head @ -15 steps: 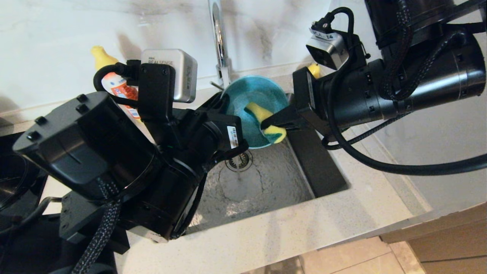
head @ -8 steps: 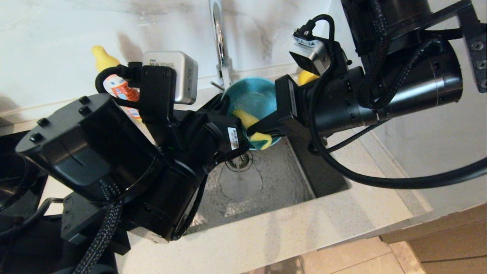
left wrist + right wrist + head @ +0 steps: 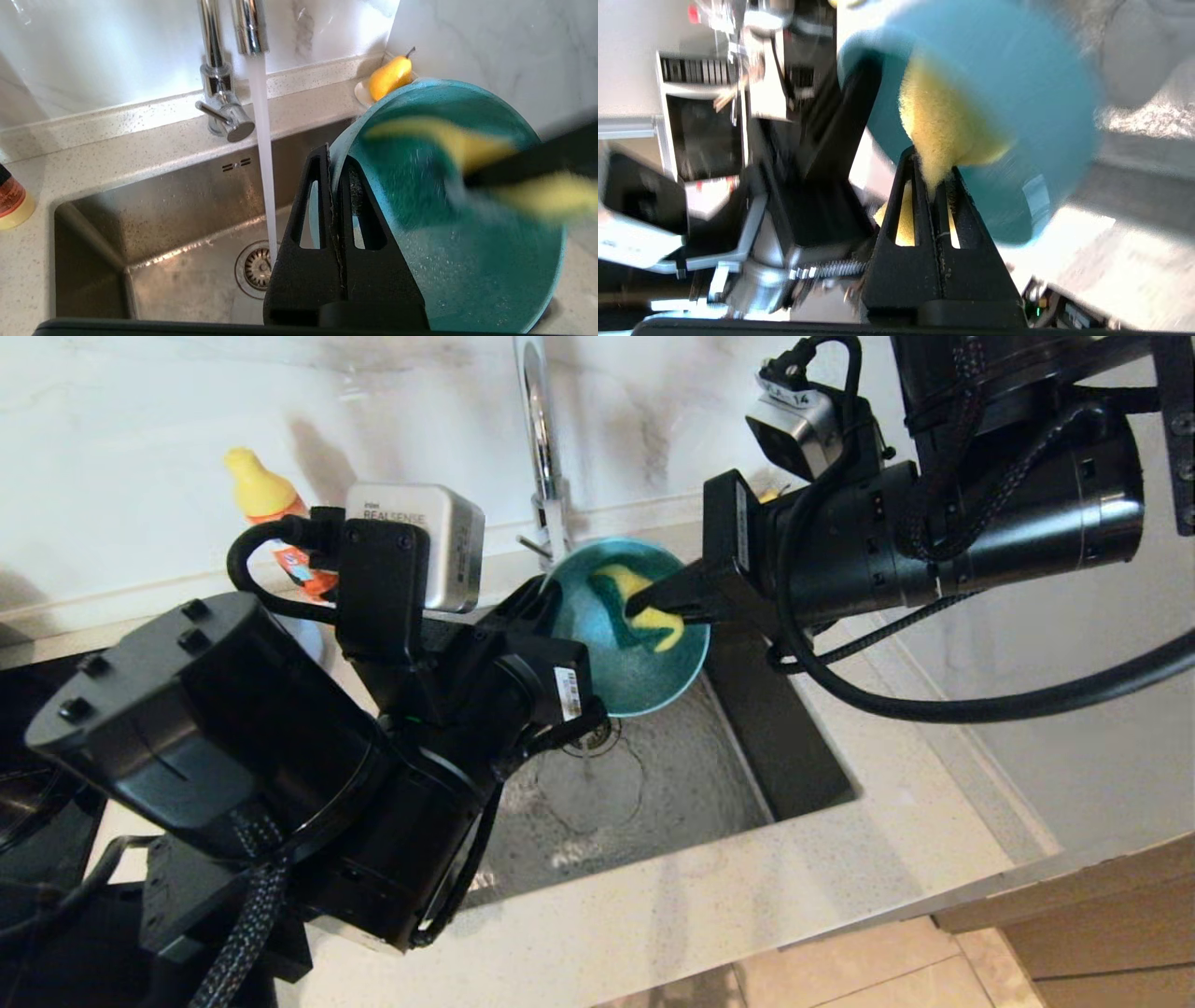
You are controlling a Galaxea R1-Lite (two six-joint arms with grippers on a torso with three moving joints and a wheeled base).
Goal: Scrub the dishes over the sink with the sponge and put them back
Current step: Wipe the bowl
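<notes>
Your right gripper (image 3: 644,609) is clamped tight on the sponge (image 3: 644,607), its jaws pinching the yellow foam so that it bulges out ahead of the fingertips; the green scouring side shows against the bowl's inner wall, and the sponge is pressed inside the teal-blue bowl (image 3: 644,663), near its upper part in the head view. Your left gripper (image 3: 335,168) is closed on that bowl's rim, one finger inside and one outside, holding the bowl tilted on edge with its hollow turned toward the right arm; you see this plainly in the left wrist view, where the rim runs between the two black fingers (image 3: 308,210). The bowl hangs over the sink (image 3: 803,756), above the far right part of the basin, just beside the faucet (image 3: 541,448); water runs from the spout down to the drain (image 3: 256,268). On the counter behind the sink a yellow pear (image 3: 390,77) lies on a small white dish; the detergent bottle (image 3: 271,523) stands at the far left, partly hidden by your left arm.
</notes>
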